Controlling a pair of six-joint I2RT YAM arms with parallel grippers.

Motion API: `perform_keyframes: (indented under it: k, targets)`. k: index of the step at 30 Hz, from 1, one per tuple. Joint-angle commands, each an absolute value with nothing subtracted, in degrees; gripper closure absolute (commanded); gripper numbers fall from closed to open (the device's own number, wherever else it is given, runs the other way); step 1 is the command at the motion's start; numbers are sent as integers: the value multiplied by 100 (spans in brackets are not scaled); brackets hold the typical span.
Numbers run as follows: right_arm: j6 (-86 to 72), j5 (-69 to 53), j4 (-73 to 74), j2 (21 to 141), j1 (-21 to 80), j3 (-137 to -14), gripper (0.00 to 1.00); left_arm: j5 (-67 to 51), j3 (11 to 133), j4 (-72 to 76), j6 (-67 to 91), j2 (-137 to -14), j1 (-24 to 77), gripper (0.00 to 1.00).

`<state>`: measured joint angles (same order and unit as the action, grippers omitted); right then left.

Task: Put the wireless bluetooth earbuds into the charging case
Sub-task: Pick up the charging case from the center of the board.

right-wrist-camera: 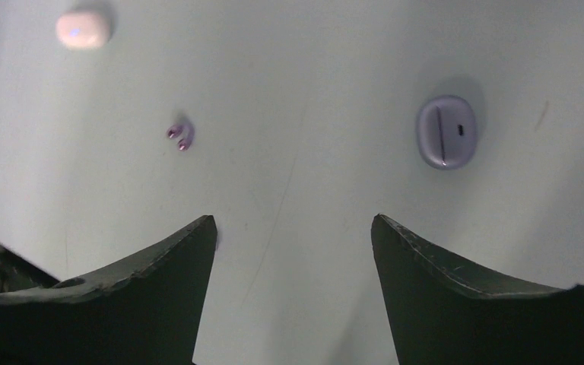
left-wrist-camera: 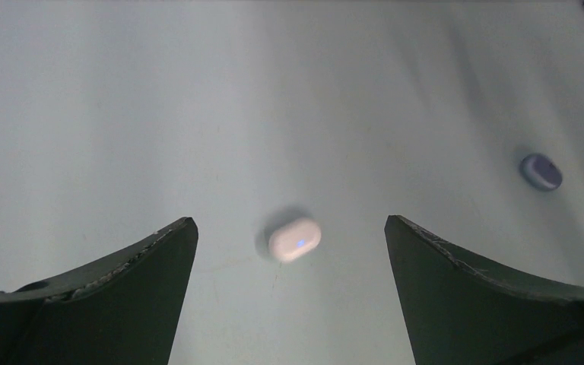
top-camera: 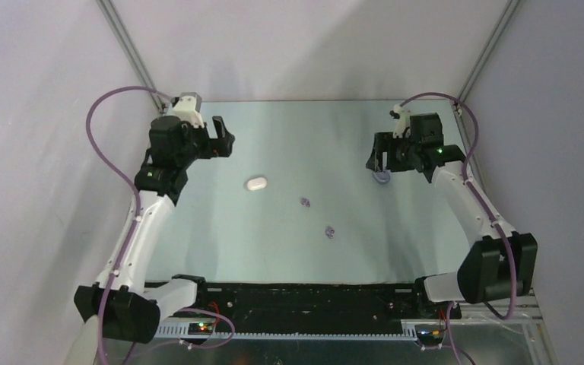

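Observation:
A shut white charging case (top-camera: 256, 183) with a blue light lies on the table left of centre; in the left wrist view this white case (left-wrist-camera: 295, 239) sits just beyond and between the fingertips. My left gripper (top-camera: 223, 140) (left-wrist-camera: 290, 220) hangs above and to the left of it, open and holding nothing. Two purple earbuds (top-camera: 305, 201) (top-camera: 331, 233) lie loose mid-table; one purple earbud (right-wrist-camera: 180, 136) shows in the right wrist view. A shut purple charging case (top-camera: 382, 178) (right-wrist-camera: 446, 131) lies right of centre. My right gripper (top-camera: 380, 161) (right-wrist-camera: 294, 217) hovers over it, open and empty.
The pale table (top-camera: 395, 243) is bounded by grey walls at the back and both sides. The arm bases and a black strip (top-camera: 304, 296) run along the near edge. The purple case (left-wrist-camera: 541, 170) also appears far right in the left wrist view.

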<state>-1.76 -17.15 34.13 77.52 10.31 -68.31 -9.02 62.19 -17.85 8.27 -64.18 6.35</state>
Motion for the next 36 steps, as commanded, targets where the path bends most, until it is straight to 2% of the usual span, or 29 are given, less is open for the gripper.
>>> perform_keyframes:
  k: [1, 2, 4, 7, 9, 11, 15, 18, 21, 29, 36]
  targets:
    - [-1360, -1286, 2844, 8122, 667, -6817, 26, 582, 7181, -2838, 347, -7254, 736, 0]
    - [-1431, -1267, 2752, 8200, 606, -6817, 27, 678, 7550, -3058, 266, -7487, 716, 0]
    - [-1439, -1294, 2648, 8280, 569, -6818, 29, 90, 7714, -3296, -80, -7563, 578, 1]
    - [-899, -1309, 2577, 8501, 568, -6814, 35, -1447, 7705, -3102, -628, -7693, 504, 6]
    - [-260, -1360, 2560, 8745, 609, -6816, 39, -2408, 7820, -2994, -691, -7891, 519, 16]
    - [565, -1173, 2516, 8995, 707, -6784, 42, -2923, 7947, -2815, -397, -8114, 534, 21]
    - [1834, -826, 2492, 9347, 899, -6763, 35, -3327, 7612, -2093, 328, -7906, 534, 21]
    - [2260, -437, 2467, 9627, 930, -6823, 29, -3465, 6977, -867, 320, -7543, 567, 20]
    - [2480, -350, 2446, 9861, 883, -6912, 26, -3576, 6757, -568, 327, -7364, 641, 20]
    - [2967, -460, 2383, 10490, 873, -7142, 25, -3893, 6522, -636, 76, -7050, 780, 20]
    - [3228, -916, 2710, 11138, 784, -7700, 31, -3827, 6470, -815, 37, -6874, 795, 21]
